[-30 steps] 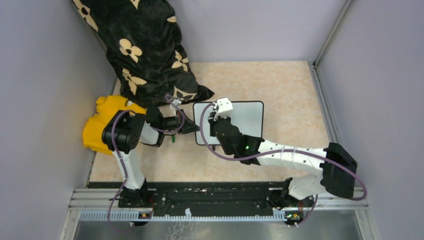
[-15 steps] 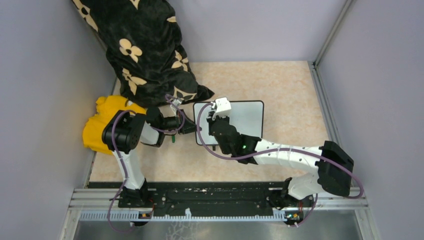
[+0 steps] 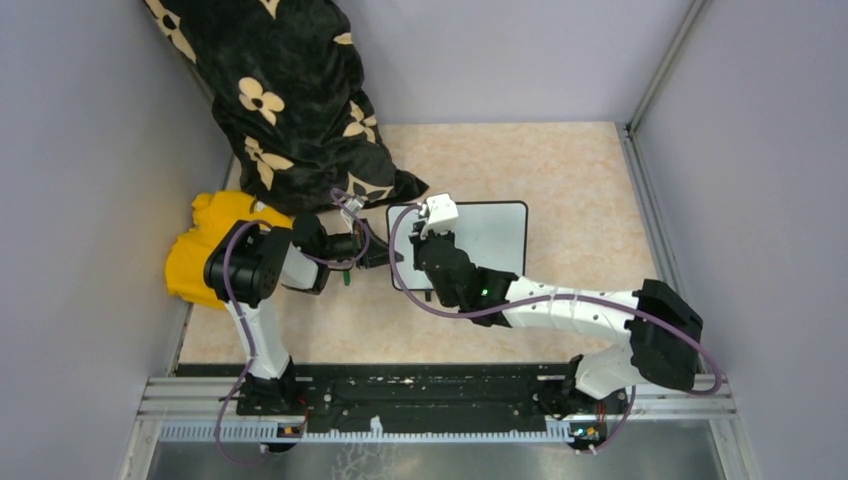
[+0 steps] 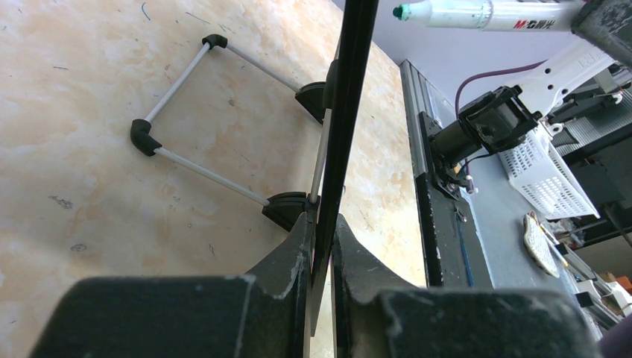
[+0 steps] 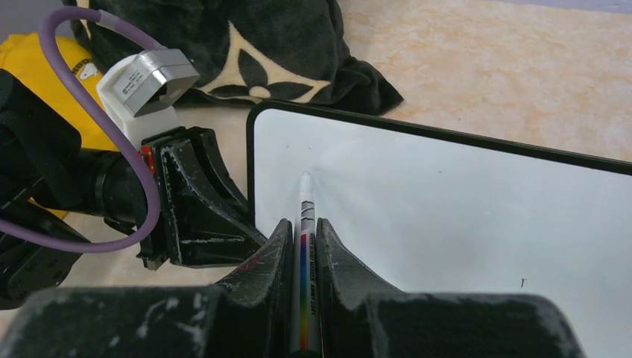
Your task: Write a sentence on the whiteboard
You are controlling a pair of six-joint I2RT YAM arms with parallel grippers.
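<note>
The right arm [image 3: 560, 305] has edged left — it hides part of the near edge of the whiteboard [image 5: 447, 216], glossy white and black-framed, standing on the table [image 3: 580, 180] — while the right gripper [image 5: 302, 233] clenches the marker [image 5: 305, 209], tip touching or not I cannot tell, and the left gripper [image 4: 322, 239] pinches the board's left edge.

Your whiteboard [image 3: 495, 235] sits mid-table [image 3: 560, 170], with the left gripper [image 4: 320, 231] on its left edge; the right gripper [image 5: 302, 231] comes in from the near right, its marker [image 5: 305, 216] over the board's left part. The blanket [image 3: 290, 100] lies behind and left of the board; the cloth bundle [image 3: 200, 250] is further left, beside the left arm.
</note>
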